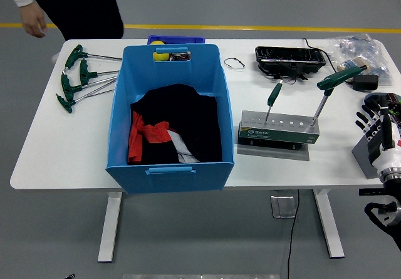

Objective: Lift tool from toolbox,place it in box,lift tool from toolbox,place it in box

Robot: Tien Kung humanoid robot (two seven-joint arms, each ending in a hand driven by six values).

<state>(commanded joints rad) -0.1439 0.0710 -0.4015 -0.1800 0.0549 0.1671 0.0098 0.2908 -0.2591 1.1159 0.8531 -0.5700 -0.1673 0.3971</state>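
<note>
Tools: two green-handled ones stand in the toolbox [279, 130], a grey slotted rack at the right half of the bench [56, 135], near its front edge. I note the straight-handled tool [273, 97] upright in a left slot and the T-handled tool [330, 89] leaning in a right slot. Four more T-handled wrenches [78, 77] lie loose at the bench's far left corner, handles fanned out.

The box [170, 117] is a blue bin at bench centre, reaching to the front edge, with black and red fabric [169, 131] in its bottom. A black tray [290, 58] with a cable sits behind the toolbox, by the far edge; a clear plastic bag [357, 47] lies at the far right corner.

My right hand [376, 121] hovers at the bench's right edge, well apart from the toolbox, fingers spread and holding nothing. A person's hand [34, 25] hangs beyond the far left corner.
</note>
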